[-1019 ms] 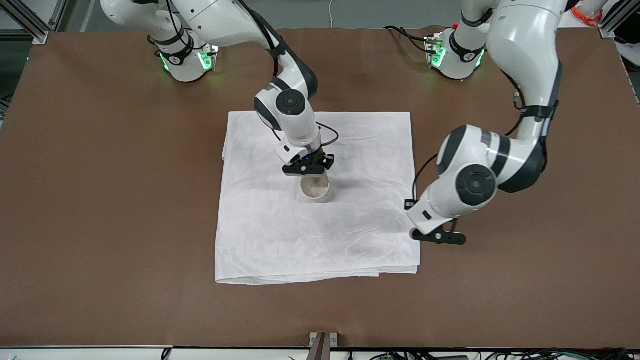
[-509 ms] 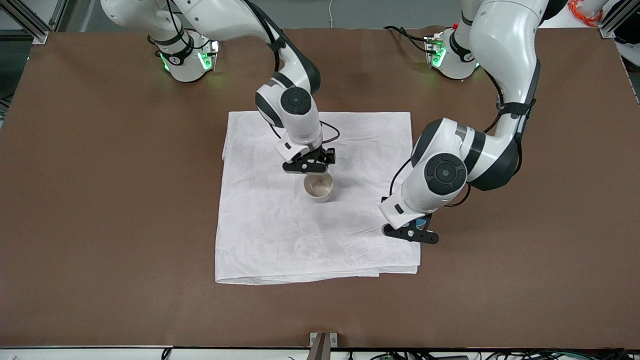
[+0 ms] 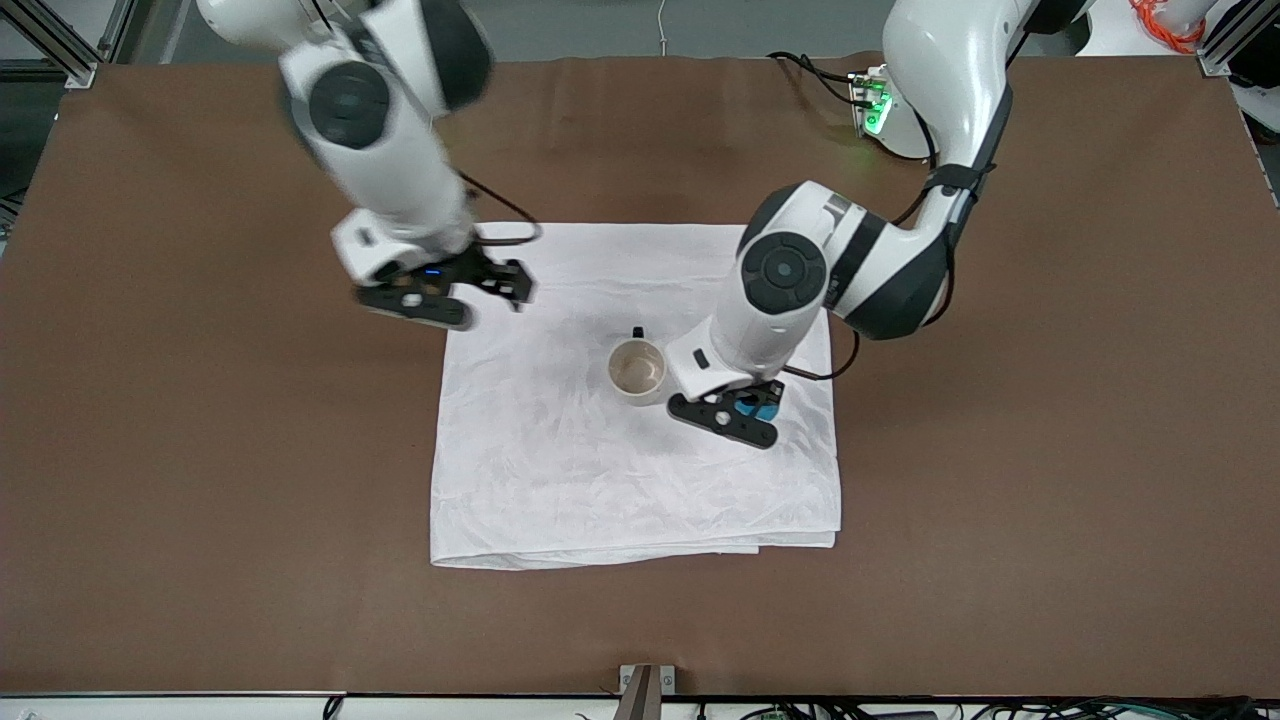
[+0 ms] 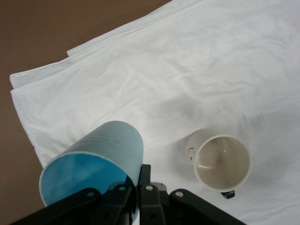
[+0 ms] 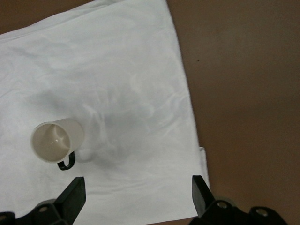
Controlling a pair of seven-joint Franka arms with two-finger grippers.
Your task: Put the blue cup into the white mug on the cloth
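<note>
overall, a wide brown counter (image 3: 200, 450) fills the front view, matte and evenly covered, with metal frame rails at its corners and cables running along the edge nearest the front camera. the two arm bases stand at the edge farthest from that camera, the left one glowing green.

the cloth (image 3: 560, 480) lies at the middle of the counter, a big white square, wrinkled all over, its folded layers showing at the edge nearest the front camera. the white mug (image 3: 637, 370) stands upright near the cloth's centre, mouth up and empty, cream inside with a faint brownish tint at the bottom; its small black handle points toward the arm bases. in the left wrist view a faint face mark shows on its side.

the left tool (image 3: 735, 412) hangs over the cloth just beside the mug, toward the left arm's end, pinching the blue cup (image 4: 96, 171). the cup is light blue, ribbed on the outside, tilted on its side with its open mouth facing the wrist camera.

the right tool (image 3: 440, 292) hovers over the cloth's edge at the right arm's end, fingers spread wide and holding nothing.
</note>
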